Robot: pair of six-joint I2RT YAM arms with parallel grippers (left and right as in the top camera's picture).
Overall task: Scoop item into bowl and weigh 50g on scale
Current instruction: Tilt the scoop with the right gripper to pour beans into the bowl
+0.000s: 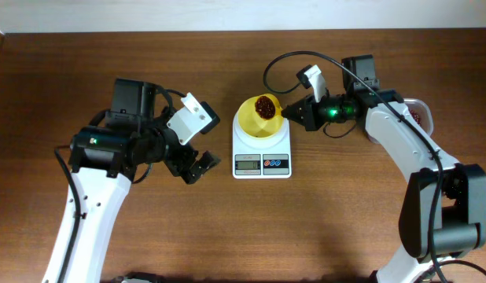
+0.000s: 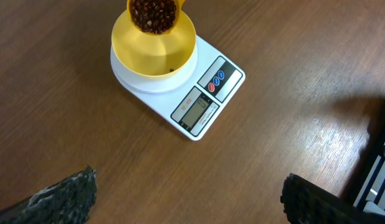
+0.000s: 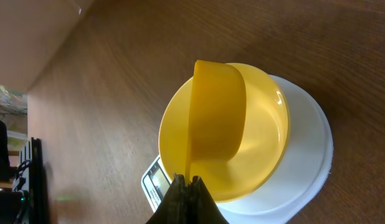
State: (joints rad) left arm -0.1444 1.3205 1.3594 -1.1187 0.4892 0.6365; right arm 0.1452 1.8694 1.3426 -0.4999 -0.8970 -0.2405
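Scale (image 1: 261, 154) sits mid-bench (image 1: 227, 236), display (image 2: 195, 111) and buttons facing the robot; digits too small to read. Bowl (image 1: 255, 122) rests centred on the scale platform. Scoop (image 1: 266, 104), yellow, is held over the bowl's far side, cup mouth up and heaped with beans (image 2: 154, 14). Right gripper (image 3: 187, 186) is clenched on the scoop handle, fingers pressed together with the handle between them, arm reaching in from the right. Bowl interior looks almost bare in the left wrist view: only one or two dark specks low on the inner wall, and cannot tell for certain that they are beans. Left gripper (image 1: 197, 165) hangs just left of the scale, apart from it, jaws spread wide and holding nothing; both fingers (image 2: 61, 196) frame the lower corners of its wrist view with bare bench between. Tub (image 1: 426, 114) shows at far right, mostly hidden behind the right arm, some beans visible inside.
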